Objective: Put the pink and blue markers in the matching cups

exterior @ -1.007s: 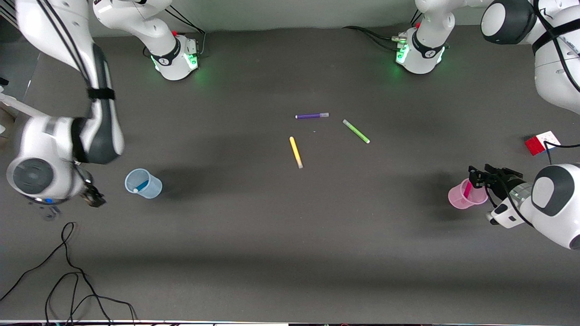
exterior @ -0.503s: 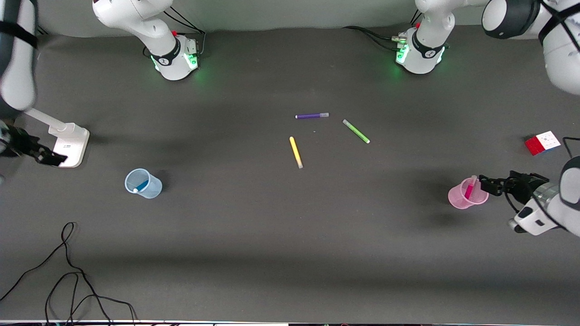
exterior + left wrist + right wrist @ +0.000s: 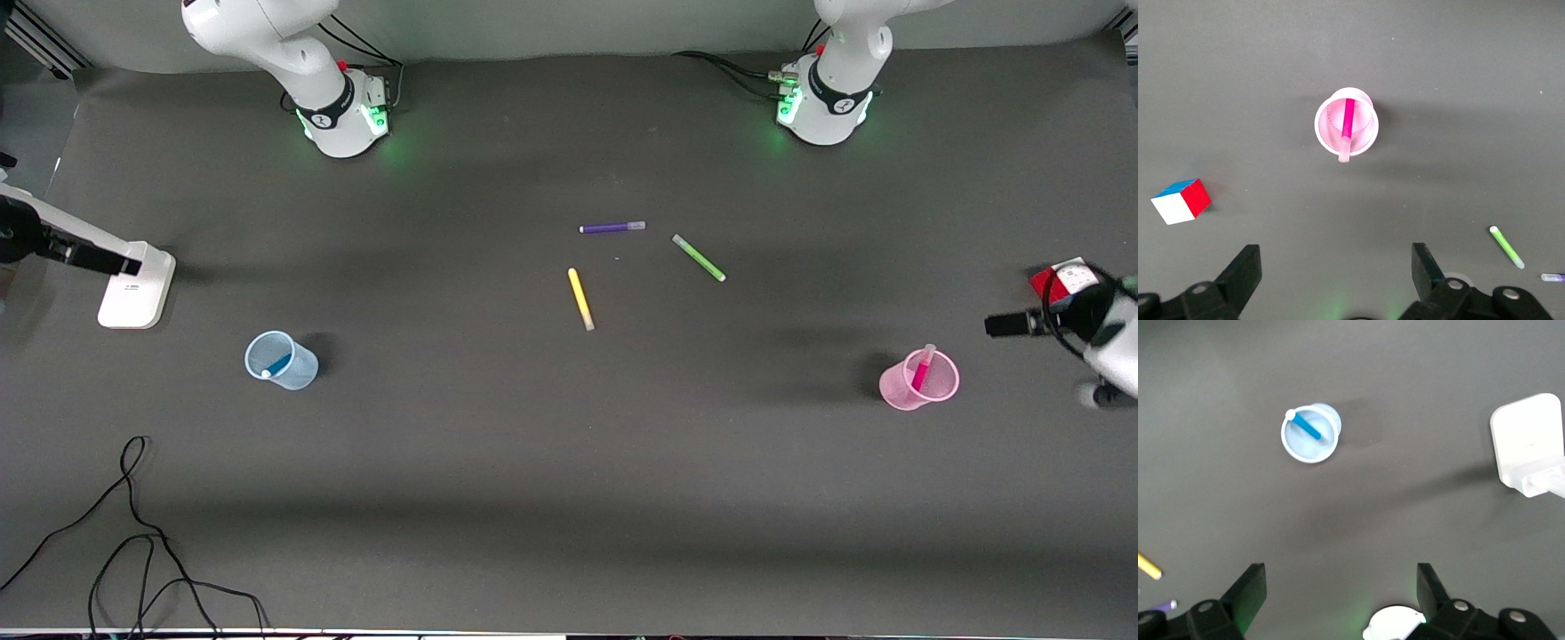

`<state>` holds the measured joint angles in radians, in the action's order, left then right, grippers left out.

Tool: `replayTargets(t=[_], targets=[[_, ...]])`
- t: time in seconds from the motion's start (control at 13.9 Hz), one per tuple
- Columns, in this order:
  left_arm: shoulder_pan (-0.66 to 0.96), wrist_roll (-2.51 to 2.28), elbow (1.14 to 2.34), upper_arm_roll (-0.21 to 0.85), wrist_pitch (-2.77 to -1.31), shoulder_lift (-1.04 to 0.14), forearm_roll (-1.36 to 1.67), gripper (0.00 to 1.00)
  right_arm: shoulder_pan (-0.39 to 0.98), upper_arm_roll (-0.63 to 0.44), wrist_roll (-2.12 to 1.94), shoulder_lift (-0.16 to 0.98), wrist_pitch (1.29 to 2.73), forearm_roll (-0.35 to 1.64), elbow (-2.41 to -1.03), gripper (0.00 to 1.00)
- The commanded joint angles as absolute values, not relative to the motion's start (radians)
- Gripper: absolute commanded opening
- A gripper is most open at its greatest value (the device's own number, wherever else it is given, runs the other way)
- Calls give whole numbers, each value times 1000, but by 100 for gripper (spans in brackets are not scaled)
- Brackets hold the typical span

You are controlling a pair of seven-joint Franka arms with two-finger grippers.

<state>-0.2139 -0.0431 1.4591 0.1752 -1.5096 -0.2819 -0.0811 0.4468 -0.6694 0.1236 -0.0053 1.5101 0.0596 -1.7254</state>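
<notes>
1. Front view: the left gripper (image 3: 1000, 325) hangs at the left arm's end of the table (image 3: 533, 462), over the bare surface between the pink cup (image 3: 918, 380) and a red-and-white cube (image 3: 1062, 277); most of its arm is cut off by the frame edge and the wrist is blurred
2. Front view: the right gripper (image 3: 111, 264) sits at the right arm's end, over a white stand base (image 3: 135, 293); only the dark gripper and its fingers show, the rest of the arm is out of frame
3. Front view: the pink marker (image 3: 921, 366) stands tilted in the pink cup, pale cap above the rim; the blue marker (image 3: 276, 366) leans inside the blue cup (image 3: 281, 360)
4. Front view: a purple pen (image 3: 612, 228), a green pen (image 3: 699, 258) and a yellow pen (image 3: 581, 299) lie apart at mid-table; a black cable (image 3: 133, 533) loops near the front edge
5. Left wrist view: the left gripper (image 3: 1335, 270) looks straight down with its jaws wide apart and holding nothing, only their tips in frame; the pink cup (image 3: 1365, 130) with the pink marker (image 3: 1347, 127) lies well clear of them, the cube (image 3: 1182, 201) off to one side, the purple pen cut by the frame edge
6. Right wrist view: the right gripper (image 3: 1341, 590) also points down, jaws wide apart and empty; the blue cup (image 3: 1311, 433) holds the blue marker (image 3: 1306, 427), and the stand base (image 3: 1528, 440) is partly cut off
</notes>
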Motion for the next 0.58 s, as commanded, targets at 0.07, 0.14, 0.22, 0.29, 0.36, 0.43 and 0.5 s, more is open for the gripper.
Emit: replayTargets(t=[0.07,0.14,0.22,0.29,0.36,0.43,0.5], targets=[[-184,-26,1617,164,-1585,-105,-31,100,187,-373,51,-60,1509,49,-1758,100],[-148,-26,1617,154,-1582,-83,-17,100,72,-245,63,-37,1509,58,-1726,100],[-118,-29,1611,137,-1577,-72,-15,100,11,-177,66,-13,1506,70,-1691,100],[-74,-35,1605,112,-1574,-68,-14,100,-1,-160,67,14,1506,105,-1662,100],[-42,-38,1598,88,-1572,-66,-14,100,-3,-146,61,27,1505,120,-1645,100],[-37,-40,1598,83,-1566,-60,3,100,-18,-100,51,17,1502,103,-1664,100],[-37,-40,1600,81,-1566,-57,21,100,-35,-39,52,-10,1515,63,-1734,100]])
